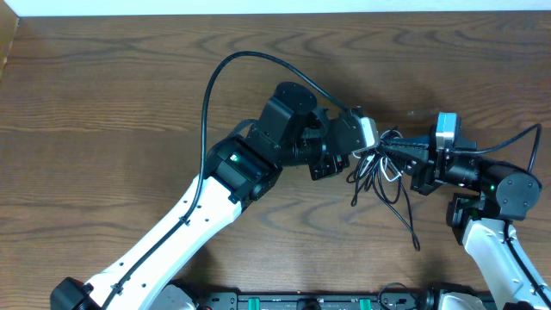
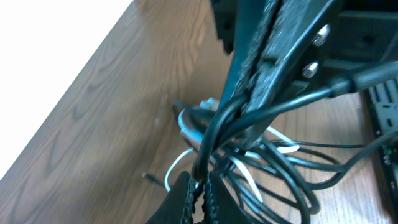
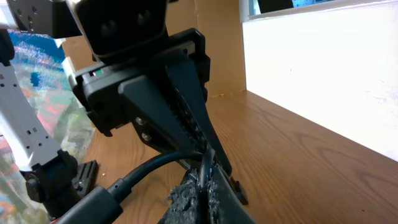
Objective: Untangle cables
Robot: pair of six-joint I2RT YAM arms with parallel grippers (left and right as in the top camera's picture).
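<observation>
A tangle of thin black cables [image 1: 379, 176] with one short white cable [image 1: 389, 172] hangs above the wooden table between my two grippers. My left gripper [image 1: 366, 148] reaches in from the left and is shut on a black cable [image 2: 200, 163] of the bundle. My right gripper [image 1: 389, 148] reaches in from the right, tip to tip with the left, and is shut on a black cable [image 3: 204, 163]. In the left wrist view the white cable [image 2: 186, 127] loops under the black strands [image 2: 292, 174]. A loose black end [image 1: 416, 244] trails toward the table front.
The thick black cord [image 1: 211, 86] of the left arm arcs over the table behind the arm. Another arm cord [image 1: 516, 138] curves at the right edge. The table's far edge [image 1: 275, 13] meets a white wall.
</observation>
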